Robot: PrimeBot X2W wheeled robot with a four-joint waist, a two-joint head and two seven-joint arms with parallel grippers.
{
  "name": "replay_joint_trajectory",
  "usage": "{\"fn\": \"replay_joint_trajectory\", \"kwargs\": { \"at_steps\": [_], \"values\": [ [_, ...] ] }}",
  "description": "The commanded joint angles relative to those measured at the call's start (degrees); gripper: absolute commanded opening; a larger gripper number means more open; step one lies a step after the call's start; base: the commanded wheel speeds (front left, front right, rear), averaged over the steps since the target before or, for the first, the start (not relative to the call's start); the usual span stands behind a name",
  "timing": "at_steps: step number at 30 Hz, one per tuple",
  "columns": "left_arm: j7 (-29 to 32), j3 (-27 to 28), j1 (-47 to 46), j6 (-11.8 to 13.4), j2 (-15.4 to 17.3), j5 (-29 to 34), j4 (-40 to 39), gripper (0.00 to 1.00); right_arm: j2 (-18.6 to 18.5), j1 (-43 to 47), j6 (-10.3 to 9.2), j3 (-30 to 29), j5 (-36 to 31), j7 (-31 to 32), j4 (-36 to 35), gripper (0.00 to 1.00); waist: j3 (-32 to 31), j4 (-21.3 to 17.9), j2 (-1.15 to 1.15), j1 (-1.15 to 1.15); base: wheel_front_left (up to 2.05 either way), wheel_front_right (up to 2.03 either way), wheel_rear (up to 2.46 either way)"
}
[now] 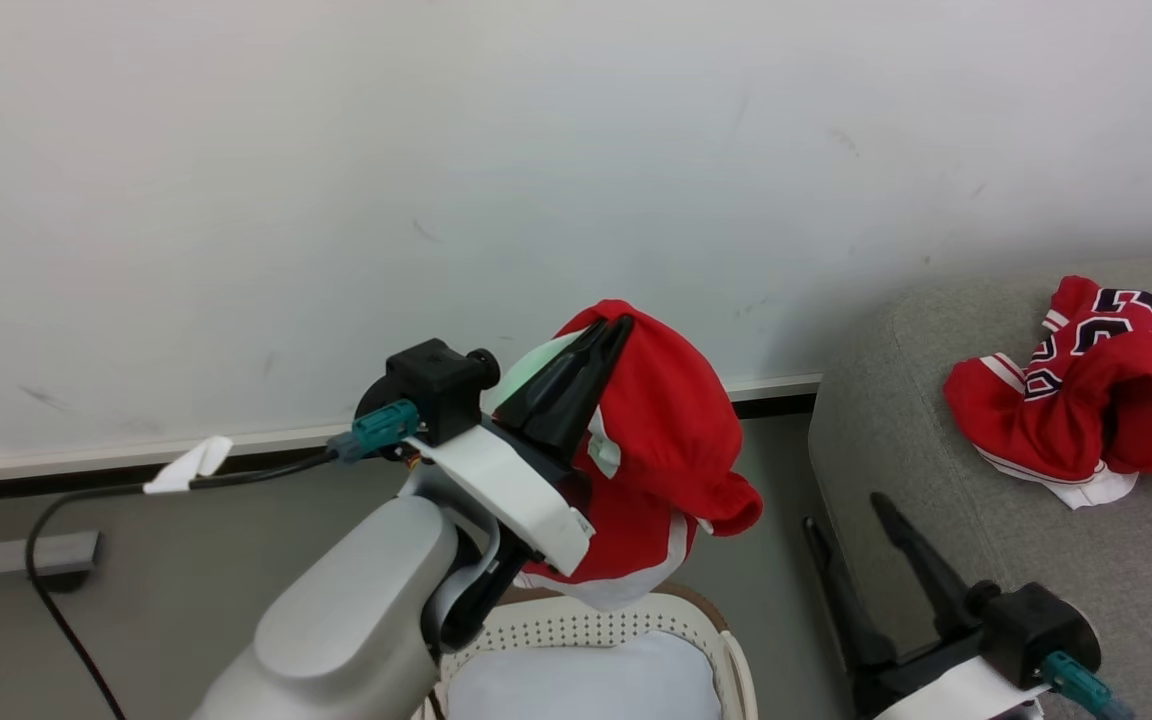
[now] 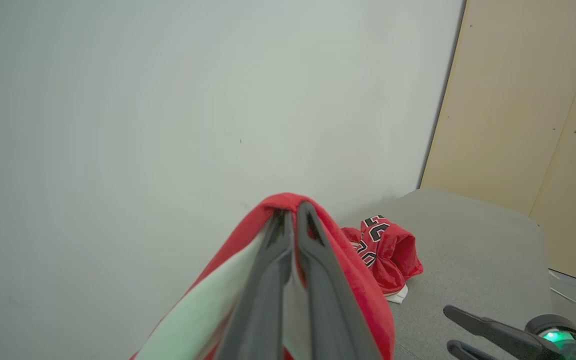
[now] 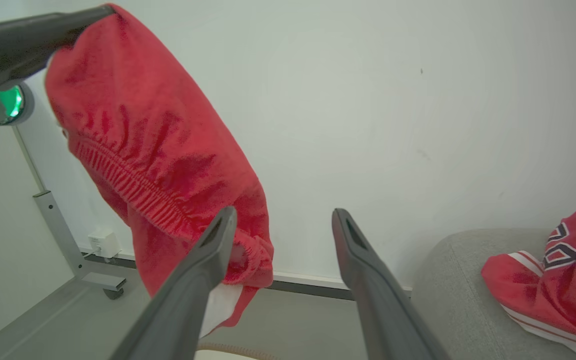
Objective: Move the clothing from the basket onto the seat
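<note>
**Shorts held over the basket, jersey on the sofa**

My left jaws are pinched shut on a fold of the red shorts (image 1: pixel 671 430). The cloth drapes over the fingers (image 1: pixel 576 385) and hangs down, with the elastic waistband bunched and white trim at the bottom. The lowest edge hangs just above the back of the basket (image 1: pixel 576 628), and I see a pale pad (image 1: pixel 586 690) inside it. My right jaws stand wide and hold nothing, low at my right beside the near end of the sofa (image 1: pixel 946 440). The jersey (image 1: pixel 1086 400) lies crumpled on the sofa, numbers showing, well apart from the shorts. A white wall (image 1: pixel 336 150) stands behind, with grey floor (image 1: pixel 186 570) below.
</note>
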Motion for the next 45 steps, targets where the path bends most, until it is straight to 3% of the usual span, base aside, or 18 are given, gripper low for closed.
{"fn": "replay_joint_trajectory", "kwargs": {
  "at_steps": [1,11,19,29,30,31,32,45],
  "values": [
    [0.0,0.0,-0.5,0.0,-0.3,0.1,0.1,0.00,-1.0,-0.8,-0.13,2.7,1.0,0.1,0.8,1.00,-0.1,0.0,0.00,0.00,0.00,0.00,0.00],
    [0.0,-0.8,-0.3,-0.6,-1.6,0.1,0.0,0.00,-1.0,-8.9,-0.13,13.2,-4.9,0.1,11.7,1.00,-0.7,0.9,0.00,0.00,0.00,0.00,0.00],
    [0.0,-2.4,0.2,-1.2,-3.1,0.0,0.1,0.00,2.3,-16.2,-0.13,16.6,-6.5,0.1,20.8,1.00,-1.0,3.4,0.00,0.00,0.00,0.00,0.00],
    [0.4,-4.5,0.4,-1.5,-4.0,-0.6,0.0,0.00,4.3,-18.8,-0.13,16.5,-2.6,0.1,24.6,1.00,-1.9,5.9,0.00,0.00,0.00,0.00,0.00],
    [0.4,-4.7,0.4,-1.6,-3.9,-0.7,-0.1,0.00,4.3,-18.6,-0.13,16.5,-2.3,0.1,24.8,0.64,-1.9,6.1,0.00,0.00,0.00,0.00,0.00],
    [0.4,-4.8,0.4,-1.6,-3.9,-0.7,-0.3,0.00,4.4,-18.6,-0.13,16.4,-2.1,0.1,24.9,0.38,-2.0,6.2,0.00,0.00,0.00,0.00,0.00],
    [0.5,-4.9,0.4,-1.6,-3.8,-0.7,-0.4,0.00,4.5,-18.4,-0.13,16.4,-1.6,0.1,24.9,0.00,-2.1,6.3,0.00,0.00,0.00,0.00,0.00],
    [0.3,-4.6,3.3,-0.5,-2.9,-1.5,1.0,0.00,3.6,-14.0,-0.13,11.0,3.0,0.0,17.9,0.00,-2.4,5.0,0.00,0.00,0.00,0.00,0.00]
  ]
}}
